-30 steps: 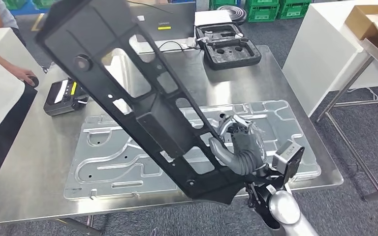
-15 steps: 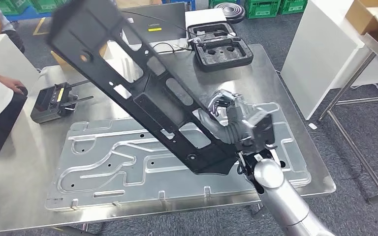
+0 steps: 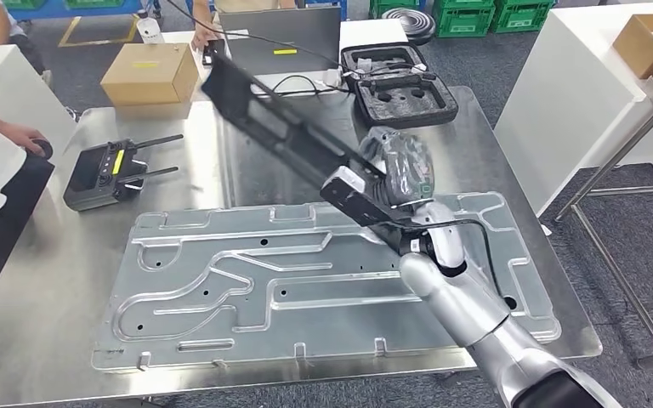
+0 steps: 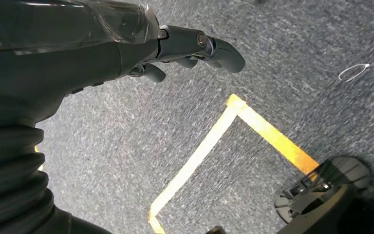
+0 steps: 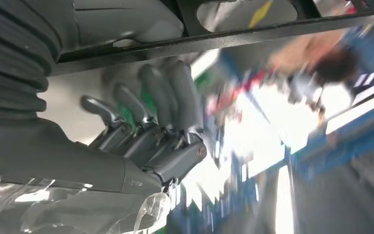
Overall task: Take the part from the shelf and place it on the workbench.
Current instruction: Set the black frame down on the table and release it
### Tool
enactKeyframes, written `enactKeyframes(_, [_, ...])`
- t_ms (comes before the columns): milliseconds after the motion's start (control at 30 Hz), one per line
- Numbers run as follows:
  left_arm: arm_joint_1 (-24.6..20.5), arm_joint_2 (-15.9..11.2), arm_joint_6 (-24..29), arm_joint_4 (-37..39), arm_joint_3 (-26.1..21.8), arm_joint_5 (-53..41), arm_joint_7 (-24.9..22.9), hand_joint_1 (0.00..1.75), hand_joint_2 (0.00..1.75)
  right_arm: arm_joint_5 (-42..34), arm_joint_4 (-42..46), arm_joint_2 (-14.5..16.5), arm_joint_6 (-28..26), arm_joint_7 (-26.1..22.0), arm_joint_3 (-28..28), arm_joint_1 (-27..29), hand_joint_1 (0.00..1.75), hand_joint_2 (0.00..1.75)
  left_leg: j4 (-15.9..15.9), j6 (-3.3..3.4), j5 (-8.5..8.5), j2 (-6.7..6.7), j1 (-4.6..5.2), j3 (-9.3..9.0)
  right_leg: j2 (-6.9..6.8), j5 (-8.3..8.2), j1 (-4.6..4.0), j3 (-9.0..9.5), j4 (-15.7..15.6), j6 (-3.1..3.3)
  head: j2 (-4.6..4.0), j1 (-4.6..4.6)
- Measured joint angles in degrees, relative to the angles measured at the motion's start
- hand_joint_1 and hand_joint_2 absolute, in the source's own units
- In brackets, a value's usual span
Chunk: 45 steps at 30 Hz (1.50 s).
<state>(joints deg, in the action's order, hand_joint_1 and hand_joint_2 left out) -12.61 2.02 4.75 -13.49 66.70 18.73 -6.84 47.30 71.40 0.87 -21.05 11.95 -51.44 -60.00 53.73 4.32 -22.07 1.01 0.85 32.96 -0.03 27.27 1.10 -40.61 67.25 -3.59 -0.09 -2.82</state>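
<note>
Swung from steeply raised to nearly flat, the black part (image 3: 293,144), grasped by the right hand (image 3: 401,170), now reaches away from it over the bench (image 3: 68,280), still held up in the air.

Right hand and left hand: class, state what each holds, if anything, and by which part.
The right hand grips the long black frame part at its near end, fingers curled over its edge. The left hand holds nothing.

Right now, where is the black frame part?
In the head view, the black frame part is gripped by the right robot hand above the steel workbench, slanting from the hand toward the far left, over the grey stamped panel's far edge.
</note>
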Motion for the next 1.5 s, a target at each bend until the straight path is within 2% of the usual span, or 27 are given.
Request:
enactKeyframes(67, [0.0, 0.1, 0.3, 0.0, 0.1, -0.5, 0.2, 0.0, 1.75, 7.1, -0.6, 0.1, -1.4, 2.3, -0.2, -1.7, 0.0, 0.0, 0.7, -0.6, -0.89, 0.07, 0.09, -0.17, -0.05, -3.74, 0.1, 3.04, -7.3, 0.16, 0.0, 0.01])
enactKeyframes(133, [0.0, 0.2, 0.4, 0.0, 0.2, -0.7, 0.9, 0.0, 0.87, 10.7, -0.4, 0.1, -1.7, 3.3, -0.3, -2.7, 0.0, 0.0, 1.2, -1.11, -1.48, 0.0, 0.26, -0.1, 0.03, -4.44, -0.06, 4.46, -10.5, 0.92, 0.0, -0.02])
enactKeyframes(200, [0.1, 0.2, 0.2, 0.0, 0.2, -0.5, 1.4, 0.0, 0.0, 12.2, 0.0, 0.1, -1.4, 3.7, -0.3, -3.0, 0.0, 0.0, 1.4, -1.43, -1.8, -0.14, 0.23, -0.07, 0.18, -4.27, -0.16, 4.62, -10.8, 1.73, 0.0, -0.03])
enactKeyframes(267, [0.1, 0.2, -0.2, 0.0, 0.2, -0.7, 0.8, 0.0, 0.0, 12.6, 0.7, 0.0, -0.8, 3.7, -0.3, -3.0, 0.0, 0.0, 3.4, -2.1, -3.26, -0.27, 0.04, 0.8, 0.21, -4.21, 0.04, 4.88, -11.0, 2.35, 0.0, -0.04])
enactKeyframes(367, [0.1, 0.2, -0.6, 0.0, 0.2, -0.9, -1.3, 0.0, 0.0, 12.4, 1.3, 0.3, 0.4, 3.3, -0.3, -2.8, 0.0, 0.0, 14.1, -3.32, -7.94, -0.38, -0.65, 5.94, 0.24, -4.0, 0.21, 5.17, -11.1, 2.93, 0.0, -0.06])
enactKeyframes(400, [0.1, 0.2, -0.6, 0.0, 0.2, -0.9, -2.1, 0.0, 0.0, 12.0, 1.4, 0.5, 0.8, 2.9, -0.3, -2.7, 0.0, 0.0, 17.3, -3.57, -8.75, -0.39, -0.86, 7.69, 0.26, -3.93, 0.22, 5.27, -11.1, 2.99, 0.0, -0.07])
enactKeyframes(433, [0.1, 0.2, -0.6, 0.0, 0.2, -0.6, -2.9, 0.0, 0.0, 11.3, 1.5, 0.6, 1.1, 2.5, -0.3, -2.5, 0.0, 0.0, 18.6, -3.74, -8.55, -0.41, -1.02, 8.61, 0.27, -3.87, 0.23, 5.39, -11.0, 3.0, 0.0, -0.07])
enactKeyframes(467, [0.1, 0.2, -0.7, 0.0, 0.2, -0.1, -3.6, 0.0, 0.0, 10.3, 1.6, 0.6, 1.4, 1.8, -0.4, -2.3, 0.0, 0.0, 17.5, -3.83, -7.31, -0.43, -1.15, 8.46, 0.3, -3.82, 0.26, 5.53, -11.0, 2.98, 0.0, -0.07])
enactKeyframes(533, [0.2, 0.2, -0.9, 0.0, -0.1, 2.2, -4.0, 0.0, 0.0, 7.6, 2.1, 0.9, 1.9, 0.3, -0.5, -2.1, 0.0, 0.0, 9.9, -3.71, -3.03, -0.44, -1.3, 5.51, 0.41, -3.74, 0.3, 5.73, -11.0, 2.87, 0.0, -0.07])
enactKeyframes(600, [0.4, 0.1, -1.1, 0.0, -0.7, 4.8, -3.7, 0.0, 0.0, 5.0, 2.8, 1.1, 2.2, -1.0, -0.5, -2.2, 0.0, 0.0, 3.3, -3.37, -0.36, -0.36, -1.11, 2.69, 0.55, -3.75, 0.15, 5.62, -11.0, 2.55, 0.0, -0.05])
enactKeyframes(667, [0.6, 0.0, -1.1, 0.0, -1.4, 5.9, -3.3, 0.0, 0.0, 3.7, 3.2, 1.3, 2.5, -1.7, -0.6, -2.2, 0.0, 0.0, 1.9, -3.11, -0.04, -0.22, -0.81, 2.0, 0.6, -3.94, 0.07, 5.44, -11.1, 2.04, 0.0, -0.04])
enactKeyframes(733, [0.9, 0.0, -1.1, 0.0, -1.8, 6.0, -3.1, 0.0, 0.0, 3.1, 3.5, 1.3, 2.9, -2.0, -0.7, -2.1, 0.0, 0.0, 1.5, -2.45, 0.37, -0.2, -0.9, 2.01, 0.56, -3.6, 0.11, 5.31, -10.9, 1.41, 0.0, -0.03])
enactKeyframes(800, [0.9, 0.0, -1.1, 0.0, -2.0, 5.8, -3.2, 0.0, 0.0, 1.8, 3.9, 1.3, 3.9, -2.6, -0.9, -2.2, 0.0, 0.0, 1.0, -1.49, 0.96, -0.31, -1.06, 1.97, 0.45, -0.63, 0.07, 4.16, -7.6, 1.03, 0.0, 0.0])
enactKeyframes(867, [0.9, -0.1, -1.1, 0.0, -2.2, 5.5, -3.3, 0.0, 0.0, -1.0, 4.2, 1.3, 6.7, -3.7, -1.1, -2.4, 0.0, 0.0, 0.9, -0.85, 1.34, -0.44, -0.9, 2.19, 0.37, 4.1, 0.07, 1.61, 0.0, 0.98, 0.0, 0.01])
enactKeyframes(900, [0.9, -0.1, -1.1, 0.0, -2.2, 5.3, -3.3, 0.0, 0.0, -2.6, 4.2, 1.3, 8.6, -4.1, -1.2, -2.7, 0.0, 0.0, 0.9, -0.66, 1.54, -0.49, -0.8, 2.37, 0.36, 5.74, 0.07, 0.49, 3.6, 0.96, 0.0, 0.01])
enactKeyframes(933, [0.9, -0.1, -1.1, 0.0, -2.3, 5.2, -3.4, 0.0, 0.0, -3.8, 4.2, 1.4, 10.6, -4.5, -1.3, -3.0, 0.0, 0.0, 0.9, -0.56, 1.76, -0.52, -0.74, 2.63, 0.36, 6.33, 0.07, 0.16, 5.6, 0.96, 0.0, 0.01])
enactKeyframes(967, [0.9, -0.1, -1.1, 0.0, -2.4, 5.0, -3.4, 0.0, 0.0, -4.6, 4.2, 1.4, 12.4, -4.6, -1.6, -3.5, 0.0, 0.0, 0.9, -0.57, 2.01, -0.52, -0.72, 2.91, 0.34, 5.89, 0.09, 0.91, 5.3, 0.96, 0.0, 0.02])
enactKeyframes(1000, [0.9, -0.1, -1.1, 0.0, -2.5, 4.9, -3.3, 0.0, 0.0, -5.3, 4.2, 1.6, 14.5, -4.7, -2.0, -4.2, 0.0, 0.0, 0.9, -0.68, 2.28, -0.49, -0.73, 3.2, 0.32, 4.63, 0.12, 2.82, 2.6, 0.99, 0.0, 0.02])
enactKeyframes(1067, [0.9, -0.1, -1.1, 0.0, -2.7, 5.0, -3.1, 0.0, 0.0, -8.0, 4.1, 2.1, 20.6, -4.7, -3.3, -6.5, 0.0, 0.0, 1.1, -1.13, 2.75, -0.46, -0.65, 3.77, 0.3, 2.09, 0.12, 8.3, -5.8, 1.05, 0.0, 0.02])
enactKeyframes(1133, [0.9, -0.1, -1.1, 0.0, -2.9, 5.2, -2.8, 0.0, 0.0, -12.6, 3.8, 2.9, 28.3, -4.6, -4.9, -8.9, 0.0, 0.0, 1.2, -1.78, 3.3, -0.49, -0.47, 4.22, 0.38, 0.97, -0.07, 11.2, -10.8, 1.28, 0.0, -0.04])
enactKeyframes(1233, [1.0, -0.3, -1.1, 0.0, -3.0, 5.3, -2.1, 0.0, 0.0, -15.8, 2.0, 4.3, 34.1, -3.9, -7.8, -11.3, 0.0, 0.0, 1.2, -2.77, 3.98, -0.45, -0.65, 4.9, 0.29, 0.23, -0.24, 10.77, -11.7, 2.14, 0.0, -0.11])
enactKeyframes(1267, [1.1, -0.3, -1.1, 0.0, -3.1, 5.3, -1.7, 0.0, 0.0, -15.3, 1.3, 4.8, 34.2, -3.6, -8.7, -11.9, 0.0, 0.0, 2.0, -3.13, 3.19, -0.45, -0.79, 5.49, 0.17, -0.13, -0.15, 10.53, -11.9, 2.55, 0.0, -0.12])
enactKeyframes(1300, [1.2, -0.3, -1.1, 0.0, -3.1, 5.1, -1.4, 0.0, 0.0, -14.4, 0.6, 5.2, 34.3, -3.2, -9.7, -12.5, 0.0, 0.0, 4.1, -3.52, 1.65, -0.45, -0.93, 6.47, 0.02, -0.49, 0.01, 10.27, -12.0, 2.9, 0.0, -0.14])
enactKeyframes(1367, [1.3, -0.4, -1.1, 0.0, -3.1, 5.0, -1.0, 0.0, 0.0, -12.2, -0.7, 6.0, 35.2, -2.6, -11.6, -13.8, 0.0, 0.0, 11.6, -4.33, -2.7, -0.51, -1.29, 9.43, -0.21, -0.91, 0.13, 9.81, -12.1, 3.23, 0.0, -0.16])
enactKeyframes(1433, [1.5, -0.4, -1.1, 0.0, -3.1, 4.9, -0.9, 0.0, 0.0, -10.3, -2.0, 6.8, 37.8, -2.3, -14.0, -14.8, 0.0, 0.0, 17.8, -4.89, -4.75, -0.55, -1.67, 11.52, -0.33, -0.99, 0.16, 9.64, -12.1, 3.22, 0.0, -0.16])
enactKeyframes(1467, [1.6, -0.4, -1.1, 0.0, -3.1, 4.9, -0.9, 0.0, 0.0, -9.4, -2.7, 7.2, 39.3, -2.3, -15.3, -15.2, 0.0, 0.0, 17.9, -5.07, -4.15, -0.57, -1.84, 11.29, -0.35, -0.95, 0.2, 9.66, -12.0, 3.16, 0.0, -0.16])
enactKeyframes(1500, [1.6, -0.4, -1.1, 0.0, -3.1, 4.9, -0.8, 0.0, 0.0, -8.5, -3.4, 7.8, 40.4, -2.5, -16.6, -15.7, 0.0, 0.0, 15.6, -5.2, -2.54, -0.59, -2.02, 10.03, -0.33, -0.86, 0.27, 9.71, -12.0, 3.03, 0.0, -0.16])
